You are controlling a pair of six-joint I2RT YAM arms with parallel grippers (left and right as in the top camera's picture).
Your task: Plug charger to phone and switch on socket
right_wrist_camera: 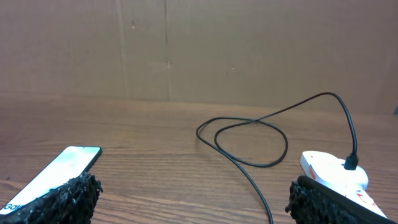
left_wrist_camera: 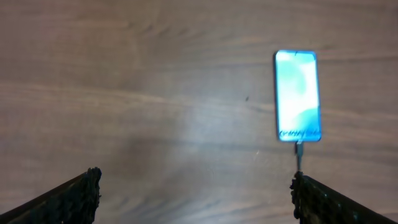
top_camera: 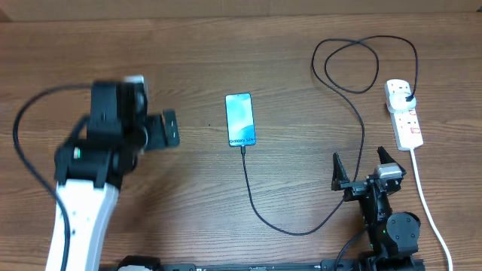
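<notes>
- The charger [top_camera: 248, 181] appears joined to the bottom edge of the phone [top_camera: 240, 120], lying mid-table; its plug [top_camera: 407, 96] is seated in the socket [top_camera: 404, 117] at the right.
- Plugging is judged done; the switch is left, its state unreadable.
- The left gripper [top_camera: 173, 129] and right gripper [top_camera: 360, 159] are spread wide, nothing held.
- A fingertip press on the socket's switch is called for, likely by the nearer right gripper.
</notes>
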